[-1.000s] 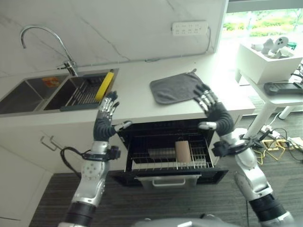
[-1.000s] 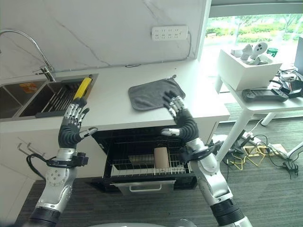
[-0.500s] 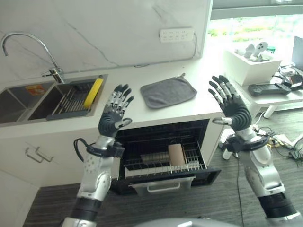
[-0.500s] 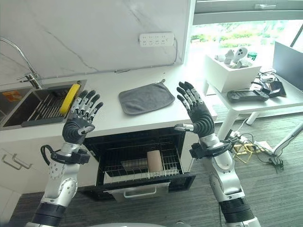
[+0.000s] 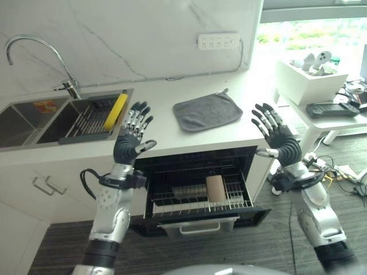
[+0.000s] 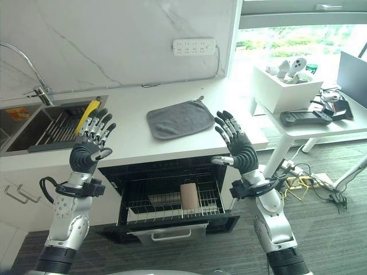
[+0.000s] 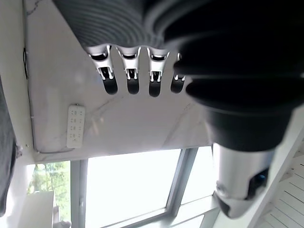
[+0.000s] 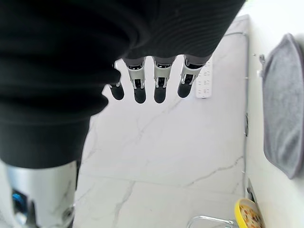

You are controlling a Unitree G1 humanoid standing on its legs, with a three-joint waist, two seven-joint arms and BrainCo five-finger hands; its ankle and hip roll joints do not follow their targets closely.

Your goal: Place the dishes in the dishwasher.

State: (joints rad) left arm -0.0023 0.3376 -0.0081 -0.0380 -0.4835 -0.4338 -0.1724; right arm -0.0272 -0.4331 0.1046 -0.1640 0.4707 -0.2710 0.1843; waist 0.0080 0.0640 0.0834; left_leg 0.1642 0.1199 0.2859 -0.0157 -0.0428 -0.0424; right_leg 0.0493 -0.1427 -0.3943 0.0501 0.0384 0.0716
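Now both hands have drawn back from the counter edge and hang raised, fingers spread, holding nothing: left hand (image 5: 131, 143), right hand (image 5: 279, 139). The yellow dish (image 5: 115, 110) still stands in the sink rack at the counter's left end; the dishwasher (image 5: 200, 192) waits open below. The right wrist view catches that dish's rim (image 8: 249, 214).
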